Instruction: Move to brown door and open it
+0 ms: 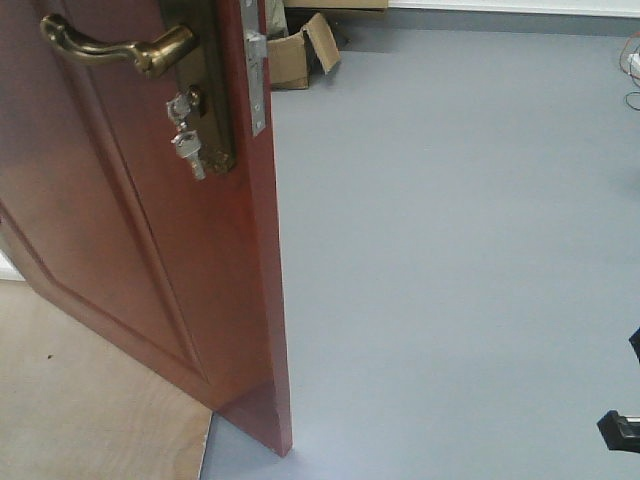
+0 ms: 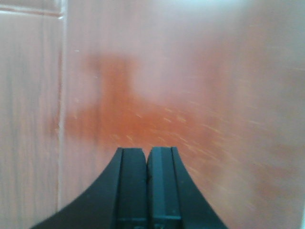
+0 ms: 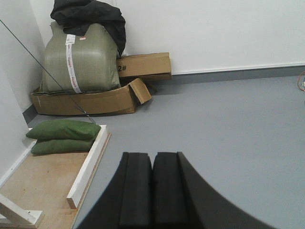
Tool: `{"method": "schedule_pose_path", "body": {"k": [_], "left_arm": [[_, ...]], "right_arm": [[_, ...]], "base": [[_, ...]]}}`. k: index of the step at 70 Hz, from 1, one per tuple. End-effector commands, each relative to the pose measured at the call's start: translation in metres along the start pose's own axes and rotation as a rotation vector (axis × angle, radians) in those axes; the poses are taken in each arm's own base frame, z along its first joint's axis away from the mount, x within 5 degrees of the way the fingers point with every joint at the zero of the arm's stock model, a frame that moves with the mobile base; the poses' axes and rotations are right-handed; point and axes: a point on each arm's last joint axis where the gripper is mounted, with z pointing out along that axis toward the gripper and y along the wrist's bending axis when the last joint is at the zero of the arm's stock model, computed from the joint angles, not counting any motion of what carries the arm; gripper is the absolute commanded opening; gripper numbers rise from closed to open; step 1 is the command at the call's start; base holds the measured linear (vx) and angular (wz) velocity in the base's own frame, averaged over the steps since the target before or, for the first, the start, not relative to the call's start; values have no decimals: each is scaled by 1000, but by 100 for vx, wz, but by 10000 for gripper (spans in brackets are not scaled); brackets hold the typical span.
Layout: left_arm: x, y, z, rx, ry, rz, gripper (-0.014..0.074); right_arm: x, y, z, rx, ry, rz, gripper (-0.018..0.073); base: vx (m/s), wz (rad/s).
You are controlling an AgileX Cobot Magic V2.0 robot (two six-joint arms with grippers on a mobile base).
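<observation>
Left pincer (image 2: 147, 160): jaws pressed shut, nothing held. The brown door (image 2: 200, 95) fills the view directly ahead of it, close. Right pincer (image 3: 152, 162): jaws shut, empty. Well ahead and slightly left of it is a cardboard box (image 3: 145, 64) marked "2#". The tape label (image 3: 72, 62) on the green sack (image 3: 88, 59) is unreadable. Keys (image 1: 185, 140) hang in the door lock.

The brown door (image 1: 130, 260) was glossy reddish wood with raised panels and stood open, its narrow edge facing the front camera. A curved brass handle (image 1: 110, 45) sat on a long brass plate (image 1: 210, 70), with silver keys (image 1: 185, 140) hanging below. Its panel lay straight ahead of the left gripper (image 2: 147, 155), whose jaws were pressed together.
</observation>
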Motion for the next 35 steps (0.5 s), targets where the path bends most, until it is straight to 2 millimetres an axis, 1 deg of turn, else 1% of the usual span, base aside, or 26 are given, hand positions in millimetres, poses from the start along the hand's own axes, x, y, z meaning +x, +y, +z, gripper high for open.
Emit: {"method": "schedule_pose_path", "body": {"k": [1,35], "left_arm": [[-24,-12,-6,26,-114,-49,17],[-24,-12,-6,27,-114,-49,17]], "right_arm": [[-7,0,-1,0,-86,-14,0],[-7,0,-1,0,-86,-14,0]], "base": [[10,-4],[13,-3]]}}
